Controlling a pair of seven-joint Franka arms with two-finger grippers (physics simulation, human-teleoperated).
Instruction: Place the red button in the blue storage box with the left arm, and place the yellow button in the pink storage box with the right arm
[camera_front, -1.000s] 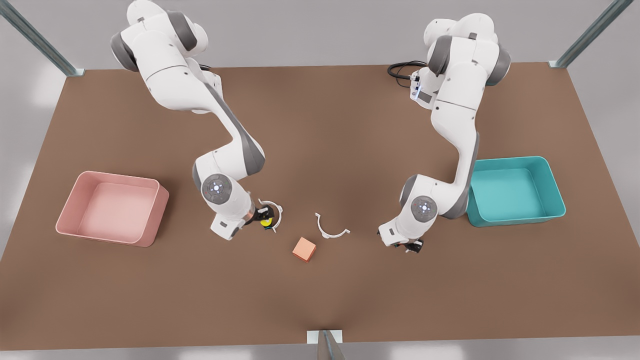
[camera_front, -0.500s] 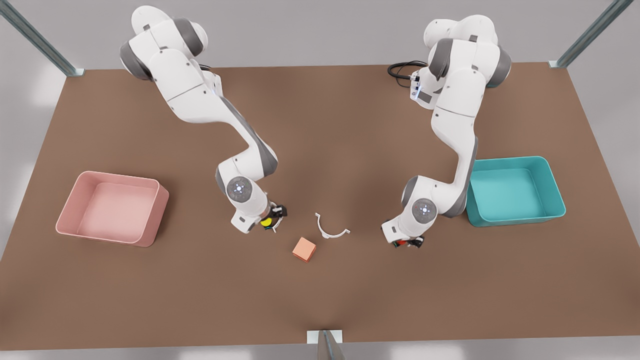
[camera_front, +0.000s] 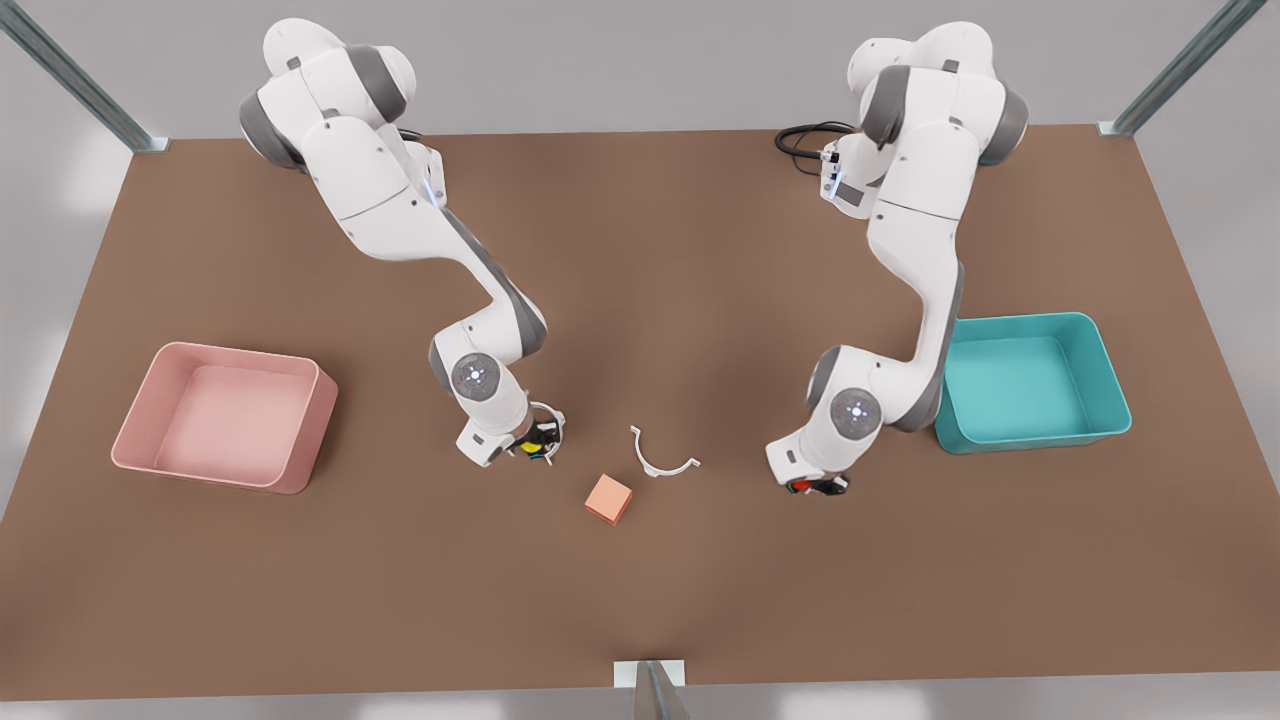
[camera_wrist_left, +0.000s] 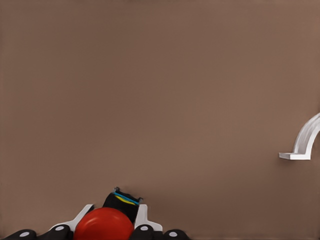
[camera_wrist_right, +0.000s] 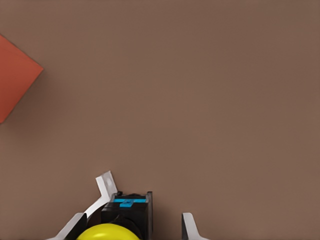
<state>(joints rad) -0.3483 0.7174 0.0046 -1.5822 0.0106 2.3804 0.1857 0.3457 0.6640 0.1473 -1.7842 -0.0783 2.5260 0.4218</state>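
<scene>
Brown table (camera_front: 640, 250) under grey walls; left end effector (camera_front: 820, 487) grips red button (camera_wrist_left: 104, 225), right end effector (camera_front: 535, 443) straddles yellow button (camera_wrist_right: 107, 232), unclosed.

red button (camera_wrist_left: 104, 224): red cap, black base, blue and yellow marks
yellow button (camera_wrist_right: 109, 232): yellow cap, black base, blue mark
blue storage box (camera_front: 1105, 368): teal, right of frame
pink storage box (camera_front: 305, 432): pale pink, left of frame
cube (camera_front: 609, 498): peach-orange, lower centre
curved bracket (camera_front: 660, 461): white
table (camera_front: 640, 250): plain brown
arms: white, grey joints
</scene>
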